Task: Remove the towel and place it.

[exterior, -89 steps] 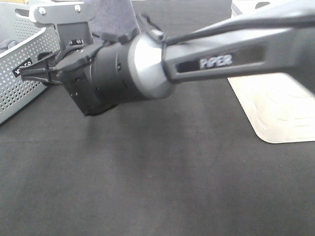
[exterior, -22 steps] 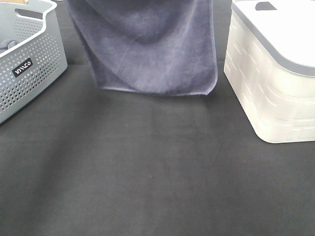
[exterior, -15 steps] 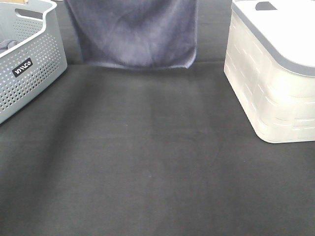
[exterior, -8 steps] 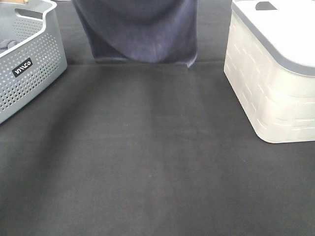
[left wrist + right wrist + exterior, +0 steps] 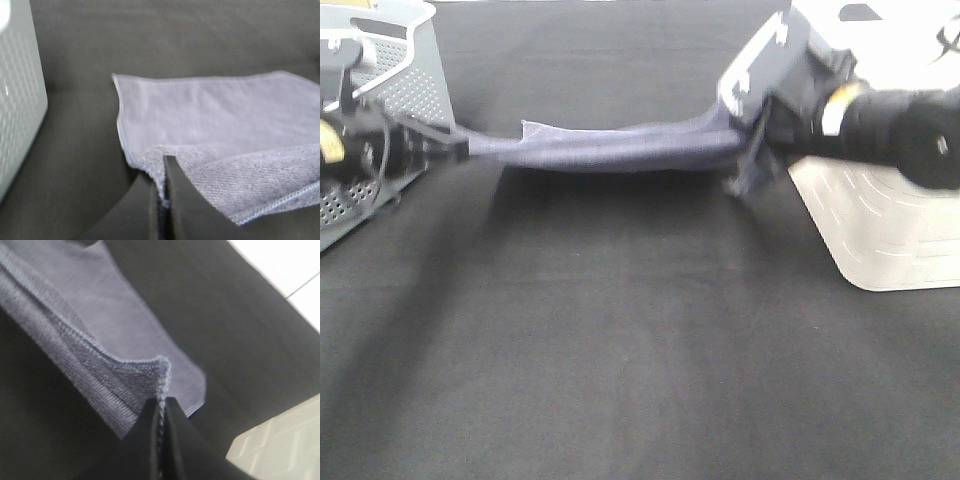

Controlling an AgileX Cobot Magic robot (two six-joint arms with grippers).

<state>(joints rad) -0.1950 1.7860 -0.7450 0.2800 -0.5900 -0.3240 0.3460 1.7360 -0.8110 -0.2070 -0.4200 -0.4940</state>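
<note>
The towel [image 5: 610,150] is held stretched between the left gripper [image 5: 458,148] and right gripper [image 5: 752,152], each clamped on a corner, low over the table [image 5: 640,350]. Laying-down is judged in hand; level lowering and simultaneous release are called for next.

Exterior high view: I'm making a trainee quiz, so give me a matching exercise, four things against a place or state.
Things:
1 towel
2 grey basket
3 white bin
4 left tool

Places or states:
a far right of the view
b shut on a towel edge
c held stretched out, sagging in the middle
d far left of the view

Pairs: 1-c; 2-d; 3-a; 4-b
</note>
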